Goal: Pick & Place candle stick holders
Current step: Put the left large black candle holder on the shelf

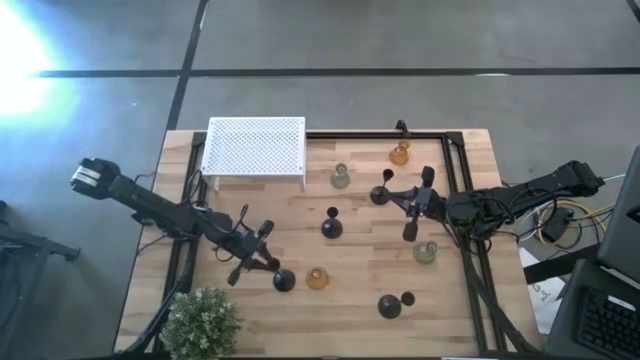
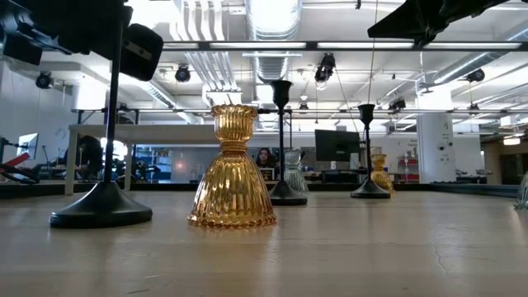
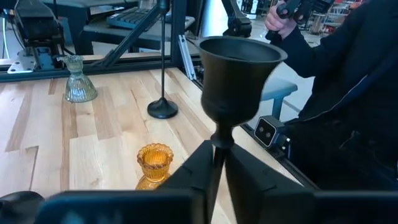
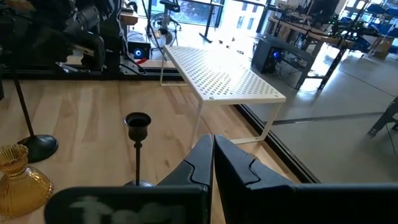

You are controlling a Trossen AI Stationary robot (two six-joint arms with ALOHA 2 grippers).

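Left jaws clamped on a black holder's stem, right jaws pressed together with nothing between them.

My left gripper [image 3: 217, 163] pinches the thin stem of the black candle stick holder [image 3: 239, 74] just under its cup; its round base [image 1: 284, 280] sits on the table [image 1: 370, 270] at the near edge, touching the wood, right beside an amber holder [image 1: 317, 279]. My right gripper [image 4: 213, 155] hovers mid-table near another black holder [image 4: 137, 124]; the white perforated box [image 1: 254, 148] stands at the far edge, a pale green holder [image 1: 341, 177] beside it.

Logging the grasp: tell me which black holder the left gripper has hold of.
The black holder beside the amber holder: the left gripper pinches its stem; no other is gripped.
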